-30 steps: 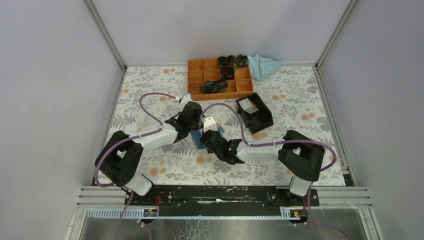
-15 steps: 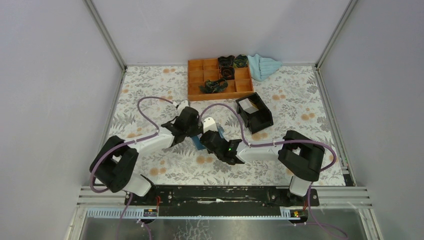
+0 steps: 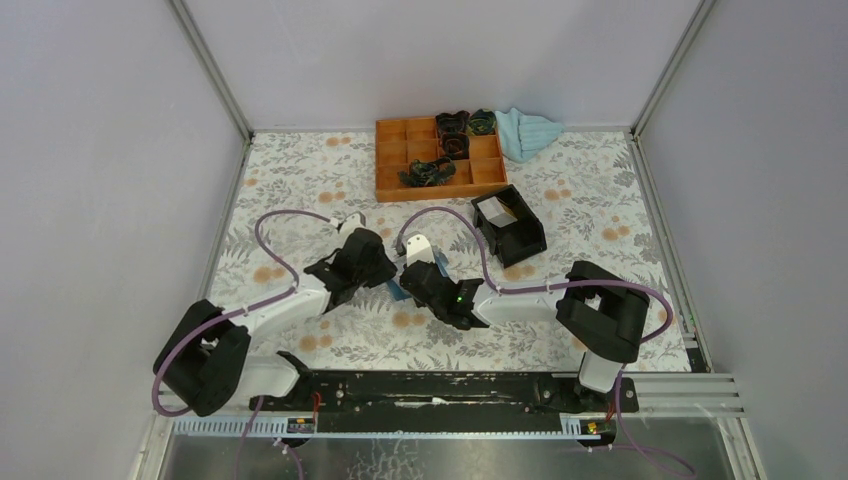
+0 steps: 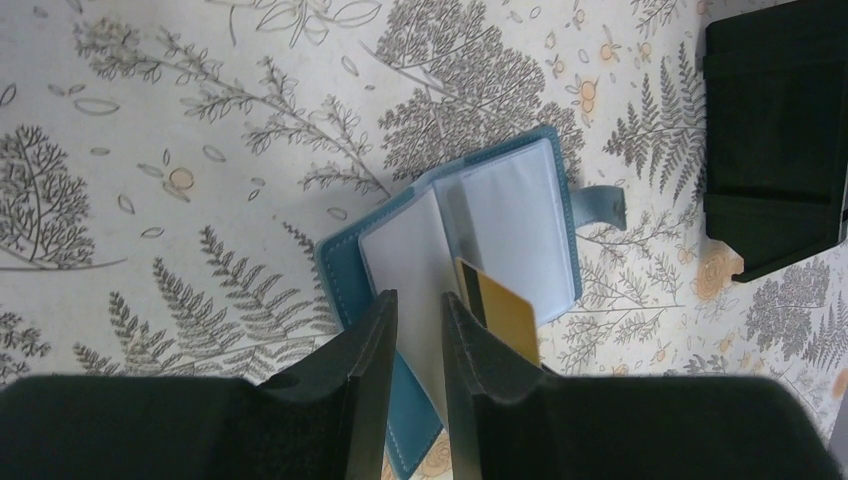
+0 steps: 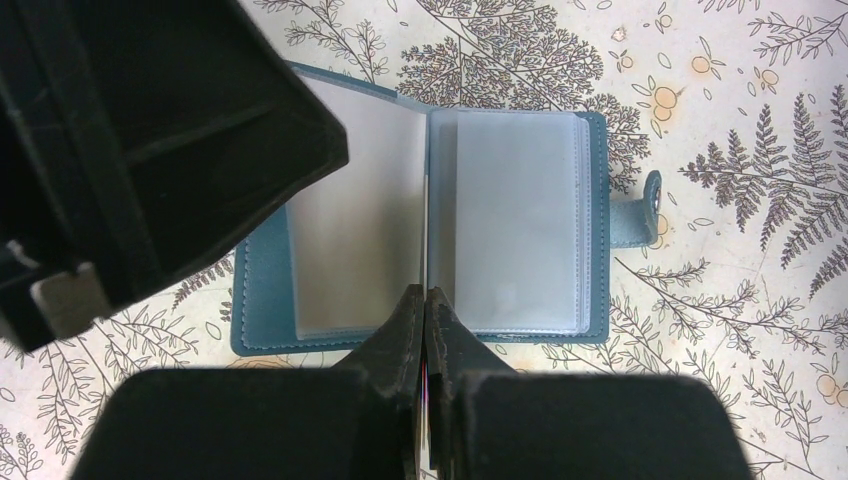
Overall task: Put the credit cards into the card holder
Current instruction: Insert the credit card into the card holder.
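Since a second earlier, the left arm had been drawn back toward the near left corner, its elbow swung lower and further left, while the right arm had been kept in place. From above, the two wrists were seen to meet at mid-table, and the card holder showed only as a blue sliver between them. Bare floral table cover was left open to the left and on the near side. The black box stood apart to the far right. The orange compartment tray lay at the far edge, with the light blue cloth just beside its right corner.

From the left wrist, the holder was seen lying open and flat, its clasp tab pointing toward the black box without reaching it. The left gripper was held over the holder's lower part with jaws slightly spread and nothing between them. A tan-orange credit card was tilted just beside one finger, near the fold, its lower part hidden.

From the right wrist, the right gripper was seen pressed together on that card, which showed edge-on as a thin sliver, with the tips at the near end of the fold. The holder's upper left corner was covered by the left gripper's bulk, while the right page and clasp lay uncovered.
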Available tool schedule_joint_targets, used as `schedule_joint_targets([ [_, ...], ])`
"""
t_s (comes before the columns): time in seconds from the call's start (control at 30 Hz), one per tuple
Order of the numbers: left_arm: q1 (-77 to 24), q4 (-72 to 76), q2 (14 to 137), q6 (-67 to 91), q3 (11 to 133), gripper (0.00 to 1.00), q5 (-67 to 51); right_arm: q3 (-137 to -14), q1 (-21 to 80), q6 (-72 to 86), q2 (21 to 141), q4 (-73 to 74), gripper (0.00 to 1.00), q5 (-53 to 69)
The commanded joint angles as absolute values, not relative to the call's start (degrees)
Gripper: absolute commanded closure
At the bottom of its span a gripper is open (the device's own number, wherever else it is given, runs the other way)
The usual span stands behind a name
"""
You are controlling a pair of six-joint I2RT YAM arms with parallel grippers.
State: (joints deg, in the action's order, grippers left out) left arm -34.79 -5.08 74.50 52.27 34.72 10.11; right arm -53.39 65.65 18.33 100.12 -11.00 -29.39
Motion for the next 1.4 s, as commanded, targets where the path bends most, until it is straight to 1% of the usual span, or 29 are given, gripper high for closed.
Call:
schedule_joint_targets([
  [0.0,-35.5,-5.4,72.3,54.2,32.6,0.71,10.6,-53.6,66.3,19.3,99.7,-12.1,1.0,-30.7],
  [0.57,-42.0,-5.4,71.5,59.2,28.9,0.71,13.7,-54.3,66.3,20.0,100.1,-11.5,1.0,-30.1],
  [0.9,-43.1,-6.1,72.5,62.1,26.3,0.72,17.4,-53.8,65.2,20.8,99.2,-12.0,1.0,-28.5],
  [1.37,-43.1,-5.3,75.7,61.4,26.6,0.72,18.2,-50.9,58.0,22.6,95.5,-16.5,1.0,-18.2],
])
